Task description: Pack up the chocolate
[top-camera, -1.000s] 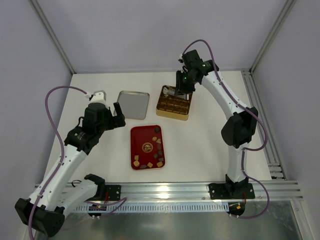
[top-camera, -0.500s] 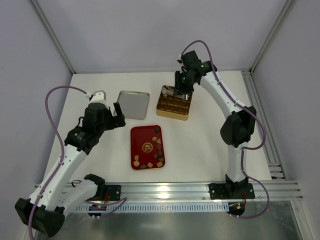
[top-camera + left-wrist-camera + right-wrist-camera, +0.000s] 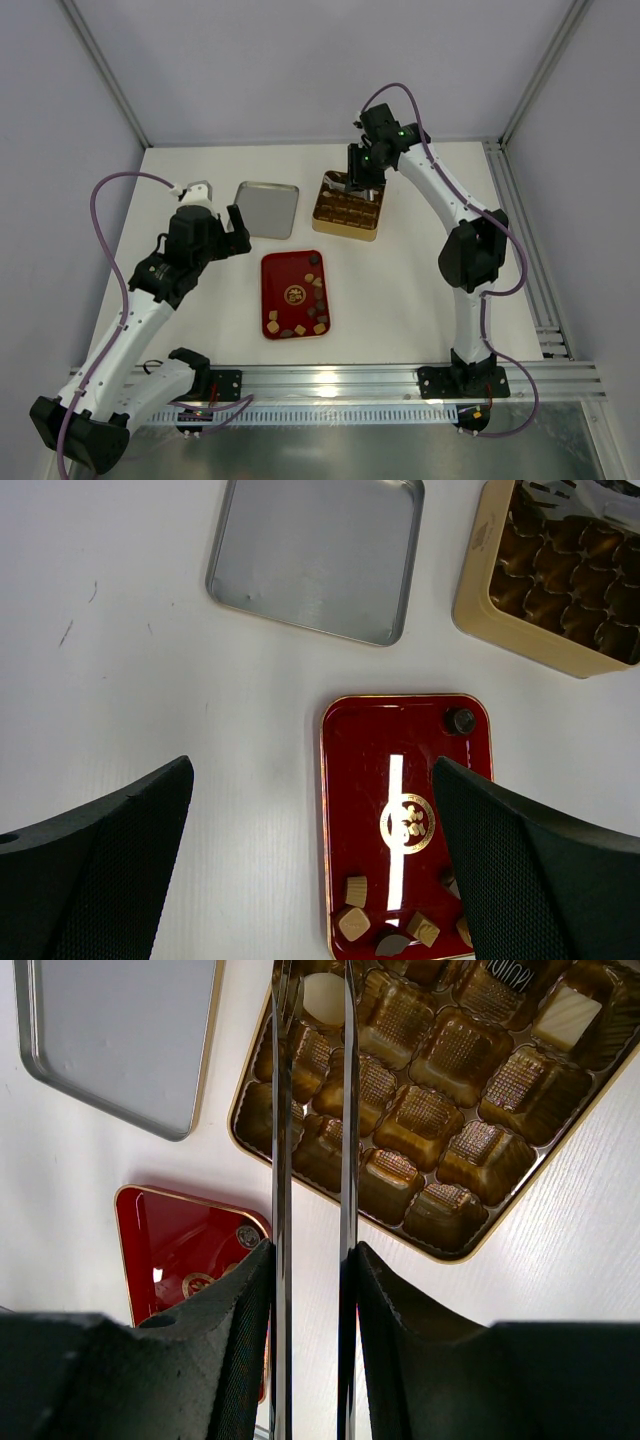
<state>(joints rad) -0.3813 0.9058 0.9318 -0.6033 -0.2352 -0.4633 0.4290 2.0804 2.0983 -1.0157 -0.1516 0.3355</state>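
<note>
Chocolate pieces [image 3: 315,300], dark lumps and tan cubes [image 3: 355,920], lie on the red tray [image 3: 285,272], mostly along its right and near edges. My right gripper [image 3: 312,1260] is shut on steel tongs [image 3: 280,1110] and hangs over the gold tin [image 3: 347,232]. The tong tips stand on either side of a round whitish chocolate [image 3: 323,998] in a cell along the tin's left edge. I cannot tell whether they touch it. A second pale piece [image 3: 567,1017] fills another cell. My left gripper [image 3: 312,780] is open above the bare table left of the tray, holding nothing.
A silver lid [image 3: 267,208] lies upside down left of the gold tin [image 3: 240,1120]. Most of the tin's cells are bare gold. A dark round piece [image 3: 460,720] sits alone at the tray's far right corner. Rails run along the table's right and near edges.
My right gripper with the tongs has shifted slightly toward the far left corner of the tin. The left arm has not moved.
</note>
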